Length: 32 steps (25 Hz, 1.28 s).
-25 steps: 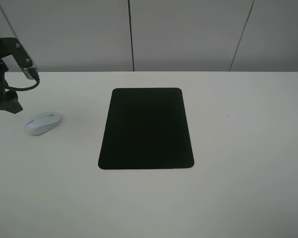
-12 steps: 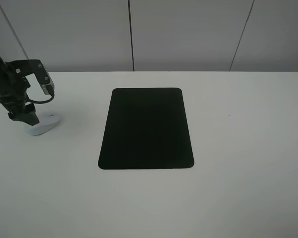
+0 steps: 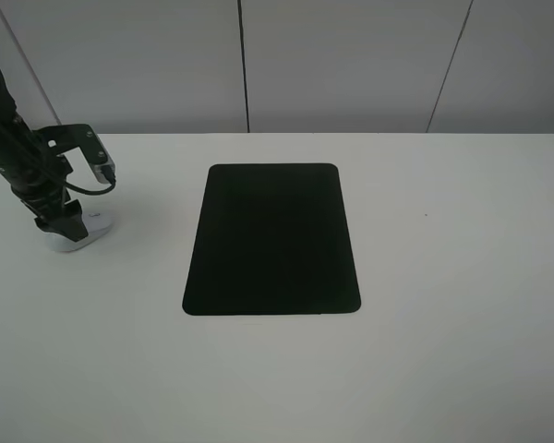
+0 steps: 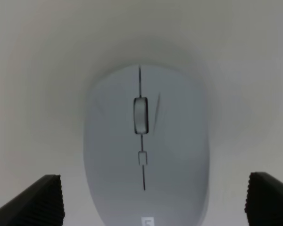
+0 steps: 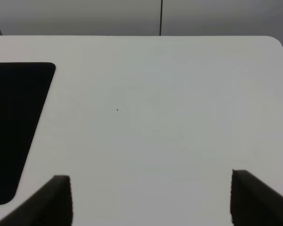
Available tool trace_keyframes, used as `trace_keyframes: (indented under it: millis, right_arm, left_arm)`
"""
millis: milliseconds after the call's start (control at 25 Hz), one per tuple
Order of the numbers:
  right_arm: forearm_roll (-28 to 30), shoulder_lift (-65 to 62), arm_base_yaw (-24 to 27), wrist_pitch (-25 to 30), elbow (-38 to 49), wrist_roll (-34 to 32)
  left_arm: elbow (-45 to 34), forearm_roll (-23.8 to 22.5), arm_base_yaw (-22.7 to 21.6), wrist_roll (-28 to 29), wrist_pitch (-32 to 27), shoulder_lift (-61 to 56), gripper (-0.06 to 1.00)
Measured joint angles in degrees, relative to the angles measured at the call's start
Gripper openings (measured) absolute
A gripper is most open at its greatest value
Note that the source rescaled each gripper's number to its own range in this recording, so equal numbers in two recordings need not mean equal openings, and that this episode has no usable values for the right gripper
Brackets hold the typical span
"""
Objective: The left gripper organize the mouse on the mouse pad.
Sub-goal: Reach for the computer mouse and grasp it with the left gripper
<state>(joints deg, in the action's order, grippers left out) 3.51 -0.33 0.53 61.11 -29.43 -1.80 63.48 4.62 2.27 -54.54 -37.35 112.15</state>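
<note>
at the far left of the worktop [image 3: 443, 351], the left gripper [image 3: 63, 224] is down over the mouse [image 3: 81, 238], its jaws spread wide. in the left wrist view the dark fingertips [image 4: 37, 202] stand on either side of the white shell, clear of it, with the scroll wheel [image 4: 140, 115] showing between them. the mouse lies on bare worktop, well apart from the mouse pad [image 3: 272, 240] at mid-worktop. the right gripper [image 5: 151, 200] hangs over bare worktop beyond the pad's right edge, jaws likewise spread.
</note>
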Motion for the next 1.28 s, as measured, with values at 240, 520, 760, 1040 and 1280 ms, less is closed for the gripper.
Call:
trace_keyframes:
  millis: [240,520,760,1040,1280]
  right_arm:
    - [0.0,0.0,0.0,0.0,0.0,0.0]
    - [0.0,0.0,0.0,0.0,0.0,0.0]
    - [0.0,0.0,0.0,0.0,0.0,0.0]
    - [0.0,0.0,0.0,0.0,0.0,0.0]
    - [0.0,0.0,0.0,0.0,0.0,0.0]
  left_arm:
    - [0.0,0.0,-0.06,-0.13,2.55,2.16,1.0]
    - [0.0,0.19,-0.23,-0.14,3.21,3.42,1.0]
    - [0.04,1.5,-0.66,-0.14,4.24,4.99,1.0]
    - [0.26,1.95,-0.85,-0.14,4.08,6.1,1.0]
    - [0.35,2.11,-0.85,-0.14,4.02,6.18,1.0]
